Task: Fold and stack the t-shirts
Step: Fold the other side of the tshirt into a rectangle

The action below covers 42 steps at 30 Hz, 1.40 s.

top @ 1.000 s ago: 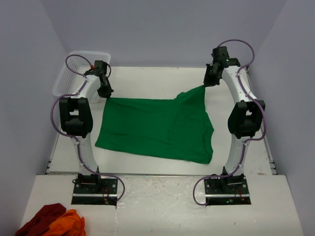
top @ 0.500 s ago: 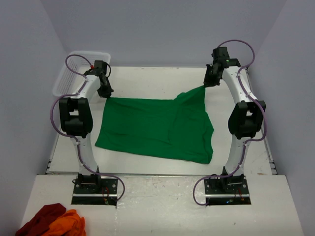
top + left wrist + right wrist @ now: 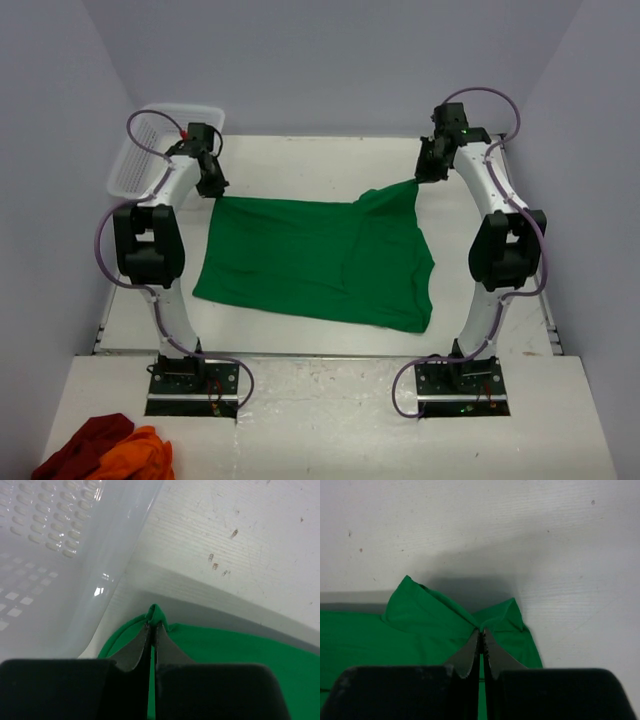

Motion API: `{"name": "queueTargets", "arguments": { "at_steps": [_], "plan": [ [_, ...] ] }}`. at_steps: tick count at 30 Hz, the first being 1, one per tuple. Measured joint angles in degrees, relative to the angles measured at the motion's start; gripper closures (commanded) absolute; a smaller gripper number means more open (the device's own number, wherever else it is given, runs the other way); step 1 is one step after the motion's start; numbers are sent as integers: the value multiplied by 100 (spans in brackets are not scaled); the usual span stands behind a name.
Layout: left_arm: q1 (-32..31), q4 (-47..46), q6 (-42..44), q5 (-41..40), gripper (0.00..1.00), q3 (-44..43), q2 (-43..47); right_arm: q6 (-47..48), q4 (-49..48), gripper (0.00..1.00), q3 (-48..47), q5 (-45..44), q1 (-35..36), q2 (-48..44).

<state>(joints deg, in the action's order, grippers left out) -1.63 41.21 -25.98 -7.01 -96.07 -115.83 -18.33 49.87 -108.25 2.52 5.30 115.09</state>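
1. The green t-shirt [image 3: 320, 260] lies folded in half on the middle of the counter [image 3: 300, 160]. Its near edge is flat, and its two far corners are each pinched by an arm.
2. The left gripper [image 3: 215, 193] is clenched on the far left corner. From its wrist camera, the left gripper [image 3: 151, 625] has its tips closed with a small peak of green cloth [image 3: 240, 650] poking out between them, just beside the clear plastic basket [image 3: 50, 555].
3. The right gripper [image 3: 420, 180] is likewise clamped on the far right corner. Close up, the right gripper [image 3: 481, 631] has the fabric [image 3: 420, 615] bunched into a ridge at its tips.
4. Compared with a second ago, very little has changed. Both arms have swung their elbows slightly outward, the left to the left and the right to the right, and their cables have shifted with them. Both grips are unchanged.
5. The shirt's outline looks the same as before. The right corner is still raised off the counter in a small tent, and a diagonal crease runs down from it.
6. My reading is that both grasps are secure and the arms are settling their posture before carrying the far edge. Only the lengthwise fold in half has been made so far, so the task is at an early stage.
7. The dark red and orange cloths [image 3: 100, 450] sit untouched at the near left, off the work area.
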Motion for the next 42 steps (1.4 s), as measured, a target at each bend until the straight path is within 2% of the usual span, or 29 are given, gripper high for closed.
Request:
{"name": "queueTargets", "arguments": {
  "at_steps": [19,29,42],
  "plan": [
    [0,-133,-219,205,100,1637,1471,-315,-525,100,2317,-70,494,-1904],
    [0,-136,-457,144,100,2424,2365,-726,-538,100,3711,-555,680,-3386],
    [0,-105,-634,-107,100,2983,2798,-977,-409,100,5104,-907,848,-4555]
  ]
}}
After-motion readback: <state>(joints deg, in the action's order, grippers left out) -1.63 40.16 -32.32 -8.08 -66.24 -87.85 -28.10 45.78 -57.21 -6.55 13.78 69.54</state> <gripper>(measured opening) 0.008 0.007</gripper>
